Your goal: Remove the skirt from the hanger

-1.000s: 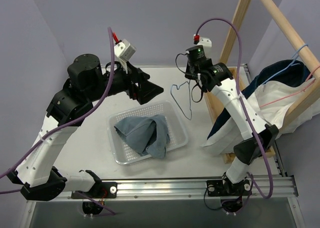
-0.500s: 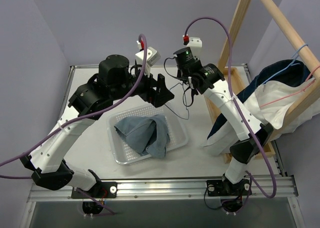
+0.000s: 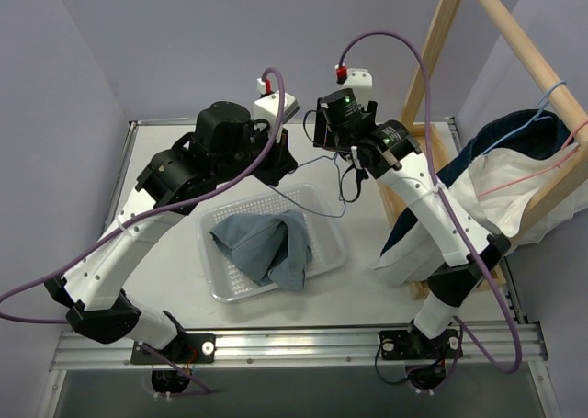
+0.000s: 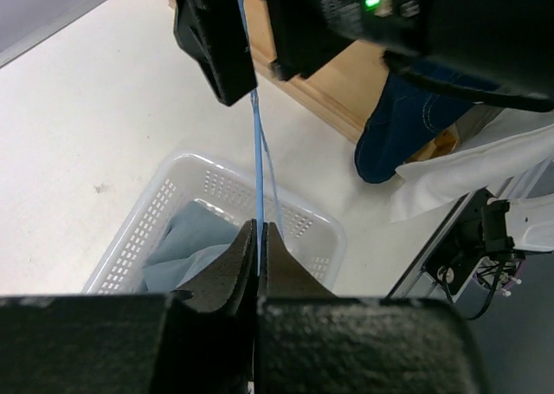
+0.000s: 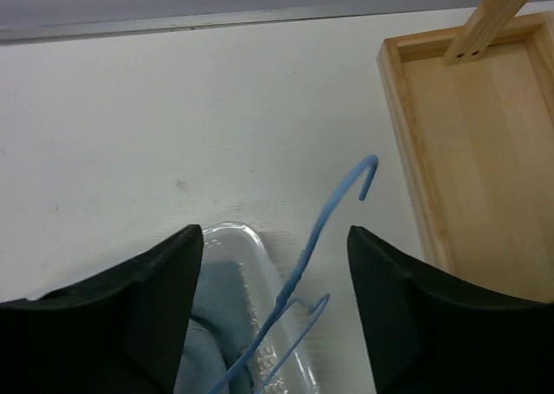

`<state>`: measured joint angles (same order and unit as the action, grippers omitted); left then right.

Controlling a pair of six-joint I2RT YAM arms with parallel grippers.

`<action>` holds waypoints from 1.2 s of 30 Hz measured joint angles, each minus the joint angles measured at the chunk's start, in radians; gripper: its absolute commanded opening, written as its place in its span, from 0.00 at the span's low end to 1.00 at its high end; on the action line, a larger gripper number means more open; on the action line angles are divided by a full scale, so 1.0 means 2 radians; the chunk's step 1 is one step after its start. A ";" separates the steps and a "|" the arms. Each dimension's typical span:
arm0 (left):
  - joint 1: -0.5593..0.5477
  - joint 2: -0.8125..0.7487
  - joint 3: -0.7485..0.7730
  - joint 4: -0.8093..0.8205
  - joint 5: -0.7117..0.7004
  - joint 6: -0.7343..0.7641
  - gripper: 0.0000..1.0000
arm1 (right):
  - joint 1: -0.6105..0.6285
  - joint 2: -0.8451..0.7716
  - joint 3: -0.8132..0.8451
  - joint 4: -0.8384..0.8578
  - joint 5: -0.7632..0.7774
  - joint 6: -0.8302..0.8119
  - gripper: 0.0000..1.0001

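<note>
1. The left arm rises from its base at the near left corner, arches high over the table (image 3: 367, 285) and bends down toward the middle, its wrist just behind the far rim of the basket (image 3: 328, 239).
2. The left gripper (image 4: 260, 238) is pinched tight on the thin wire of the blue hanger (image 5: 325, 223). In the left wrist view the padded fingers (image 4: 227, 268) meet with only the wire between them.
3. The right arm climbs from its base at the near right, leans inward over the table and ends facing the left wrist, close to it.
4. The right gripper (image 5: 275, 234) stands wide. The hanger's hook lies in the gap between its fingers (image 5: 147, 307), touching neither one.
5. The hanger is bare and hangs in the air between the two wrists, above the basket's far edge.
6. The skirt (image 3: 266, 243), blue-grey, lies crumpled inside the white perforated basket, off the hanger.
7. To the right stands a wooden rack (image 3: 432, 60), with white and navy garments (image 3: 514, 179) draped from its rail.
</note>
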<state>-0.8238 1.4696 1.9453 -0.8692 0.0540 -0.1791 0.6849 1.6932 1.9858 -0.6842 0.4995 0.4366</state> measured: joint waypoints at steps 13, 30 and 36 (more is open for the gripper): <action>0.000 -0.023 -0.032 0.030 -0.003 0.006 0.02 | 0.003 -0.176 -0.004 -0.019 -0.061 0.005 0.78; 0.007 0.042 -0.011 0.269 0.077 -0.011 0.02 | 0.003 -0.436 -0.072 0.065 -0.312 0.035 0.00; 0.009 0.101 0.007 0.380 0.129 -0.037 0.02 | -0.028 -0.497 -0.168 0.057 -0.435 0.031 0.00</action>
<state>-0.8066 1.6726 1.9587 -0.1101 0.3126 -0.2539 0.6292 0.6987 1.6489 -0.5701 -0.3714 0.4992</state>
